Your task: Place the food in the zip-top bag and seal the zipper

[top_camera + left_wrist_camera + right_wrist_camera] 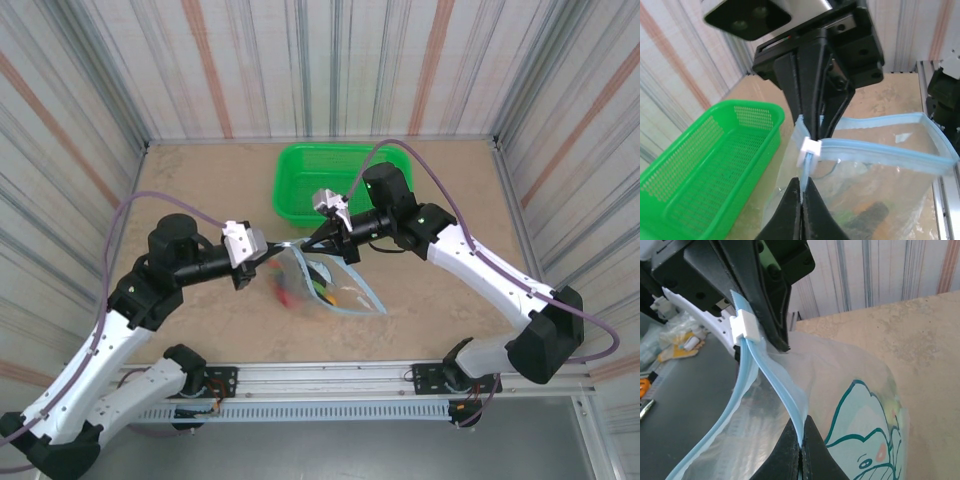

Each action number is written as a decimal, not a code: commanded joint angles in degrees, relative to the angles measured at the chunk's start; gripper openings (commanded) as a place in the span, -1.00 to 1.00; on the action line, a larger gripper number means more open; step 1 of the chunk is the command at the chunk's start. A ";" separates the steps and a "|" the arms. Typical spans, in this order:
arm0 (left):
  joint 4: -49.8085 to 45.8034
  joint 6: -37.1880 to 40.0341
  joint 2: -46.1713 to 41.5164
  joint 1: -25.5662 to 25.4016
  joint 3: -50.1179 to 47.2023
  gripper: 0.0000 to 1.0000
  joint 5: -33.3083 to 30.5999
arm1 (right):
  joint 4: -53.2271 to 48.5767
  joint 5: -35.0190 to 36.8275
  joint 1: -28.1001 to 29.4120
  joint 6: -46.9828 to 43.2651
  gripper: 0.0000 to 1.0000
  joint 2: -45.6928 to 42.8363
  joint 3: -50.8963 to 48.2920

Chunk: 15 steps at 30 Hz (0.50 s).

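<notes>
The zip-top bag (pixel 345 290) was near the middle of the table (pixel 200 190), a little toward the near edge. Its bottom hung above the table and its mouth was lifted up. The food (pixel 320 290) was inside it, and red, green and orange bits showed through the clear plastic. I think the mouth was held up high so nothing could roll back out.

The green basket (pixel 340 185) sat by the far edge, out of the way.

The left gripper (pixel 802 187) was pinched tight on the zipper (pixel 880 156), the pale blue strip along the mouth. The right gripper (pixel 800 440) was pinched tight on that strip too, very close to the left one. The little white slider (pixel 808 150) sat on the strip between them, at one end of the mouth.

Past the slider the two sides of the strip were apart, so the bag was not zipped yet. The food part looked done and the closing part was just starting.

The bag was soft and floppy, so it needed two holds. I think one gripper was there to keep the end of the strip from moving, so the other could push the slider along to the far end. If the strip bent or slipped out of the fingers, the slider could get stuck.
</notes>
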 commanded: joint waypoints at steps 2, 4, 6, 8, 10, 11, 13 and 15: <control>0.28 0.80 -1.46 -0.35 1.26 -1.00 4.72 | -2.59 0.88 -0.87 1.46 -1.00 -0.46 2.70; 0.55 0.80 -1.92 -0.28 0.57 -1.00 4.78 | -2.84 2.73 -1.53 2.22 -1.00 -1.00 3.13; 0.23 0.86 -2.21 -0.31 0.25 -1.00 3.69 | -3.13 6.36 -1.87 2.38 -0.63 -2.32 3.38; -0.02 0.53 -2.46 -0.34 0.17 -1.00 2.16 | -4.66 9.40 -2.00 0.58 -0.34 -3.84 4.27; 0.29 -0.31 -2.60 -0.30 0.48 -1.00 0.91 | -7.39 10.34 -2.02 -2.43 -0.24 -4.99 6.33; 0.16 -0.55 -2.51 -0.32 0.79 -1.00 0.95 | -8.81 10.17 -2.03 -3.55 -0.22 -5.17 7.69; -0.68 -1.16 -1.44 -0.34 1.95 -1.00 1.70 | -12.05 8.81 -1.94 -5.57 -0.23 -4.77 11.10; -1.99 -1.71 -0.09 -0.29 3.24 -1.00 2.85 | -14.87 7.56 -1.31 -6.88 -0.25 -3.75 14.46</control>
